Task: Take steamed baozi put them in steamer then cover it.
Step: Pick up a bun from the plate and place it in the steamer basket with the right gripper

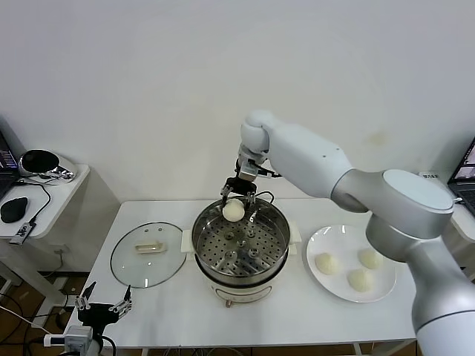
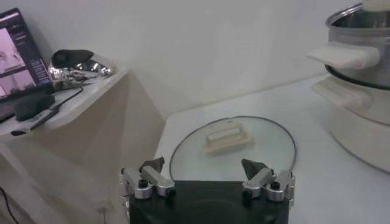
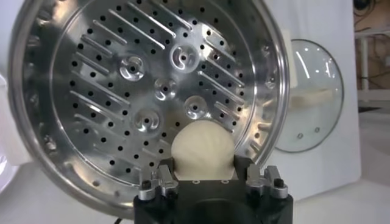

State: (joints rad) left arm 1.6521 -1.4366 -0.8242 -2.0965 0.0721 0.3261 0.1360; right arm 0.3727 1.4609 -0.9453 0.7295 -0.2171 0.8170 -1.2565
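My right gripper (image 1: 236,202) hangs over the far rim of the steamer (image 1: 278,245), shut on a cream-white baozi (image 1: 233,211). In the right wrist view that baozi (image 3: 202,149) sits between the fingers above the perforated tray (image 3: 146,79), which holds nothing. Three more baozi (image 1: 326,262) (image 1: 370,258) (image 1: 361,279) lie on the white plate (image 1: 330,236) to the steamer's right. The glass cover (image 1: 148,254) with its cream handle lies flat on the table to the steamer's left. My left gripper (image 1: 102,302) stays open, low at the table's front-left edge, in front of the cover (image 2: 268,143).
A side table (image 1: 56,189) with a mouse, cables and a shiny dark object stands at the far left. The steamer's white side handle (image 2: 344,56) sticks out toward the cover. The white wall runs right behind the table.
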